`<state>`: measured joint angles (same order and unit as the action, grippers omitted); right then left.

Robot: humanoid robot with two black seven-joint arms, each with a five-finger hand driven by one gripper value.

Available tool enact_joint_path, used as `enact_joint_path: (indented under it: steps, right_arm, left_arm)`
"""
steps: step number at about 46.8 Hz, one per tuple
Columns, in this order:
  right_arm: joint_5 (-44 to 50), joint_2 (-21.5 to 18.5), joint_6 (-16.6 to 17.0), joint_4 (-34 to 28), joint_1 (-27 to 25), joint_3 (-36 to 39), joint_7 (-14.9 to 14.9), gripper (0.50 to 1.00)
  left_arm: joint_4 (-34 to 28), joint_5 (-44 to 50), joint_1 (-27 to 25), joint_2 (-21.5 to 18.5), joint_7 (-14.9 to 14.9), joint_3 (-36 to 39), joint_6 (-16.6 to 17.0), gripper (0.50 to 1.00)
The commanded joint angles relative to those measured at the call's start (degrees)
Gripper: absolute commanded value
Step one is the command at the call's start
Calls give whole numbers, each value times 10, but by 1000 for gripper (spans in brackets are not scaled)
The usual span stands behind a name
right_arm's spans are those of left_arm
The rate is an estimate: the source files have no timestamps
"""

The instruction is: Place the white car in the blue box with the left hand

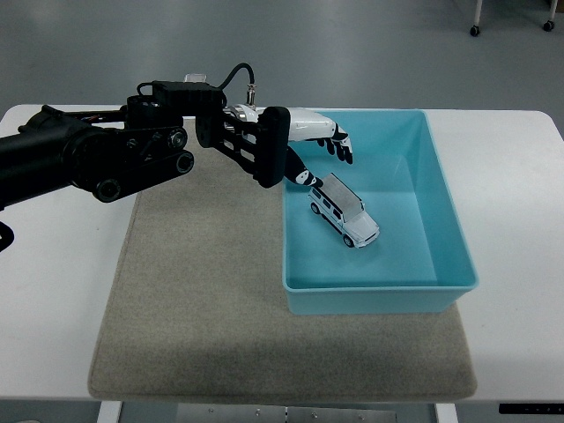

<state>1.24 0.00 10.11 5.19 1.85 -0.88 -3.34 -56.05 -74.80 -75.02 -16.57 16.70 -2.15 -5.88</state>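
The white car (345,214) stands on its wheels on the floor of the blue box (451,220), near the box's left wall. My left hand (313,150) hovers over the box's far left corner, just above and behind the car. Its fingers are spread and hold nothing. The thumb tip sits close to the car's rear end. My right arm is out of view.
The blue box rests on the right part of a beige mat (194,300) on the white table (53,300). My left arm (97,154) reaches in from the left edge over the mat's far side.
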Motion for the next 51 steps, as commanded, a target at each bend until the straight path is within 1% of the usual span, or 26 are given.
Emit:
enact_joint_path:
  steps: [1, 6, 13, 14, 16, 17, 20, 23, 30, 35, 41, 45, 51]
  right_arm:
    - [0, 0, 0, 0, 0, 0, 0, 936]
    - [0, 0, 0, 0, 1, 0, 0, 936]
    - [0, 0, 0, 0, 1, 0, 0, 936]
    - [0, 0, 0, 0, 1, 0, 0, 936]
    - [0, 0, 0, 0, 0, 0, 0, 936]
    - [1, 0, 0, 0, 0, 0, 0, 936]
    - [0, 0, 0, 0, 0, 0, 0, 936]
    - [1, 0, 0, 0, 0, 0, 0, 936]
    - [0, 0, 0, 0, 0, 0, 0, 936]
    - [0, 0, 0, 0, 0, 0, 0, 936]
    - [0, 0, 0, 0, 0, 0, 0, 936]
    - [1, 0, 0, 0, 0, 0, 0, 936]
    - [1, 0, 0, 0, 0, 0, 0, 936]
  left_arm:
    - [7, -1, 0, -3, 0, -21, 11, 879]
    - [23, 0, 0, -4, 0, -36, 12, 881]
    - [56, 3, 0, -7, 0, -39, 18, 889]
    - [62, 5, 0, -7, 0, -39, 20, 898]
    - [76, 16, 0, -7, 0, -39, 25, 951]
    - [82, 22, 0, -7, -1, -40, 30, 964]
    - [101, 52, 0, -7, -1, -42, 44, 969]
    - [117, 90, 0, -7, -1, -42, 55, 994]
    - [143, 165, 0, -13, -1, -42, 62, 994]
    - [154, 197, 0, -24, -1, -43, 66, 996]
    - [176, 244, 7, -28, -1, -43, 70, 996]
    - [187, 299, 9, -29, -1, -42, 71, 996]
    - [217, 406, 21, -29, -1, -41, 79, 996]
